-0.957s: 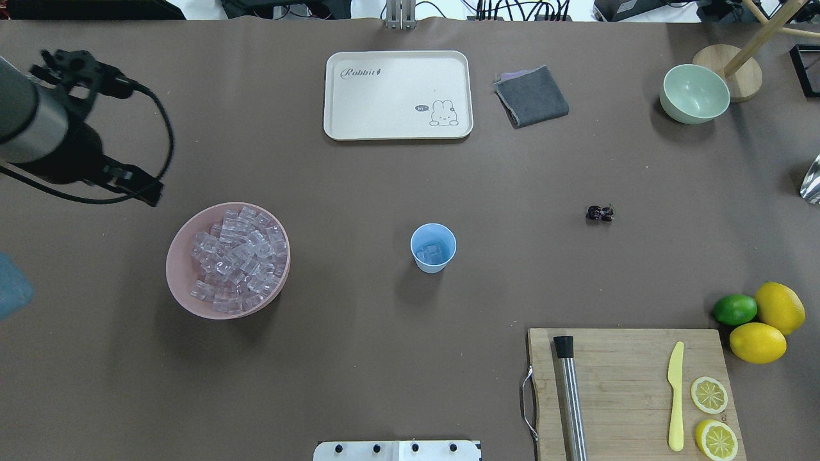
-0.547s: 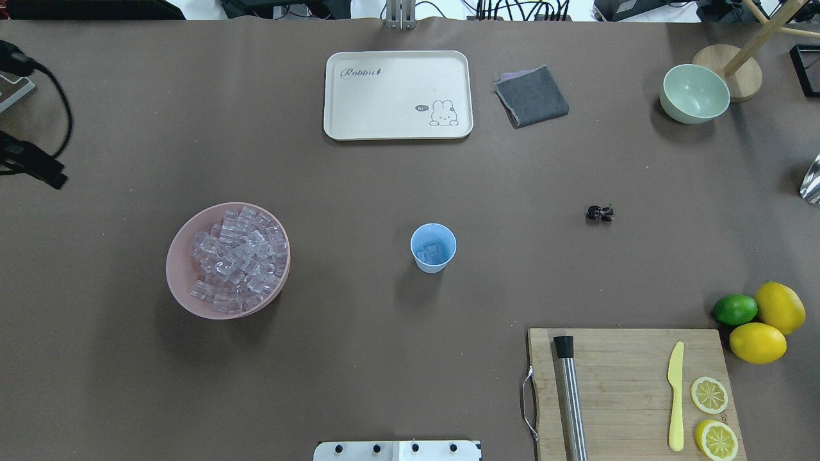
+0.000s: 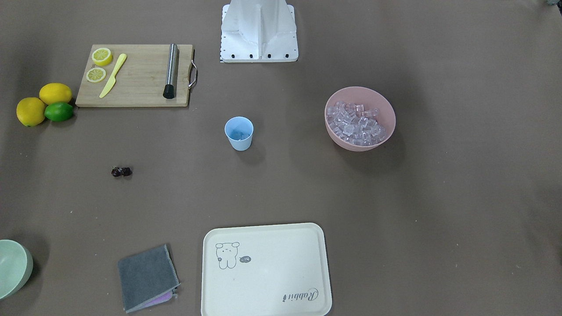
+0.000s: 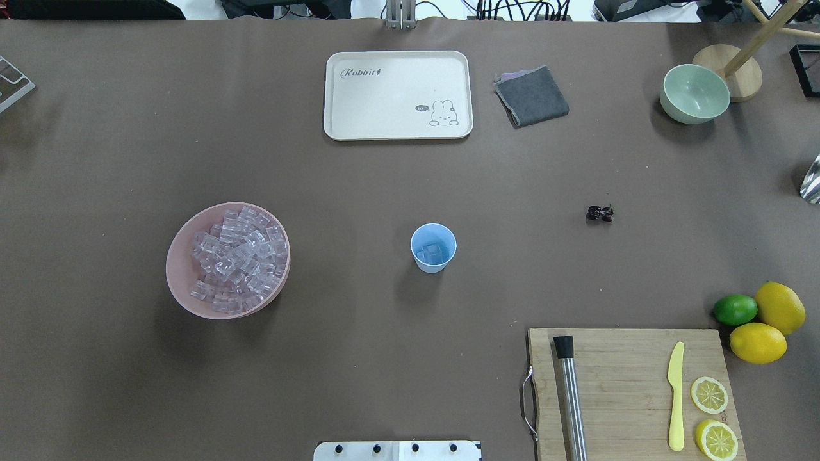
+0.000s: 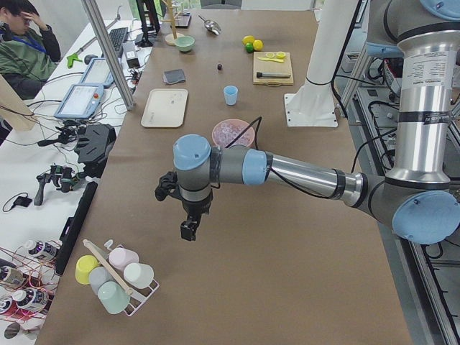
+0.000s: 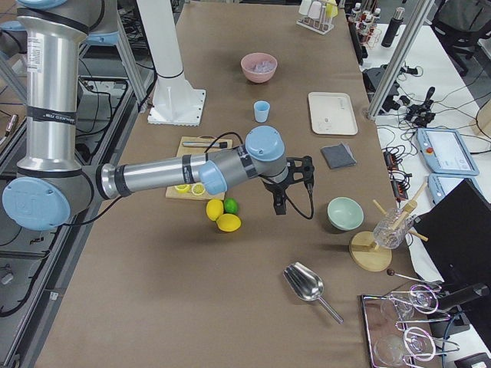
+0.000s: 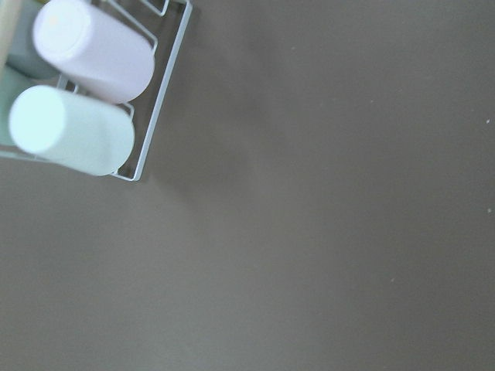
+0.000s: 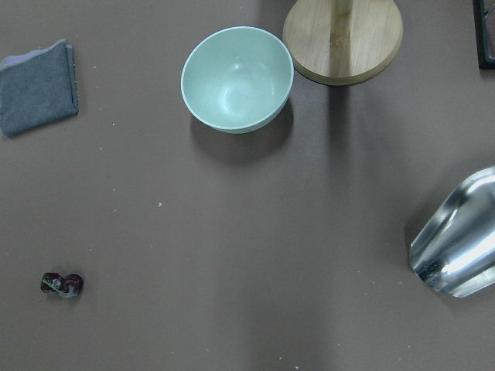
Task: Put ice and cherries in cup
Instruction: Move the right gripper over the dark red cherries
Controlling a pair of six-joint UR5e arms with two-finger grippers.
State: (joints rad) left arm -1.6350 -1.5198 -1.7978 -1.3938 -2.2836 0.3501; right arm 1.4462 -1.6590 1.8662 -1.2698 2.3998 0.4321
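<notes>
The light blue cup (image 4: 434,248) stands upright at the table's middle, with a few clear ice cubes (image 4: 430,253) in it. More ice (image 4: 234,259) is heaped in the pink bowl (image 4: 172,262) to its left. The cherries (image 4: 599,213) lie on the table right of the cup and show in the right wrist view (image 8: 62,284). My left gripper (image 5: 188,228) hangs over the table's far left end. My right gripper (image 6: 278,205) hangs between the lemons and the green bowl. I cannot tell whether either is open or shut.
Cream tray (image 4: 397,95) and grey cloth (image 4: 532,96) lie at the far side. A green bowl (image 4: 694,93), wooden stand and metal scoop (image 8: 456,247) are at the right end. The cutting board (image 4: 628,384) holds a muddler, knife and lemon slices. A cup rack (image 7: 85,93) is at the left end.
My left arm has moved off to the left, out of the overhead view. The cup, ice bowl and cherries have not moved.
</notes>
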